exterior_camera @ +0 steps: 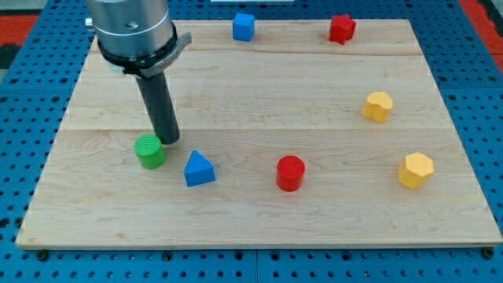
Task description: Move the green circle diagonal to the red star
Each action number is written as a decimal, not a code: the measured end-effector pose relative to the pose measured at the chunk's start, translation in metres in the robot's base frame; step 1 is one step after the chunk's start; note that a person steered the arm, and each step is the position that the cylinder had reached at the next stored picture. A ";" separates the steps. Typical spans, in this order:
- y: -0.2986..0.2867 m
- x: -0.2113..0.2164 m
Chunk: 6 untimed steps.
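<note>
The green circle (pixel 149 151) lies at the view's lower left on the wooden board (pixel 259 94). The red star (pixel 342 28) sits near the view's top edge, right of centre, far from the green circle. My tip (pixel 169 141) stands just to the upper right of the green circle, touching or almost touching it. The dark rod rises from there to the arm's grey body at the view's top left.
A blue triangle (pixel 198 169) lies just right of the green circle. A red cylinder (pixel 290 173) sits at lower centre. A blue cube (pixel 244 26) is at the top centre. Two yellow blocks (pixel 377 106) (pixel 415 170) lie on the right.
</note>
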State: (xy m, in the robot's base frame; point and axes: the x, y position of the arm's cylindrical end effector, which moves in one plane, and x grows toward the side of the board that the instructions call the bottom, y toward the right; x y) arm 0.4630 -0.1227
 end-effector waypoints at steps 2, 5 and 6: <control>-0.070 0.009; -0.057 0.052; -0.055 0.079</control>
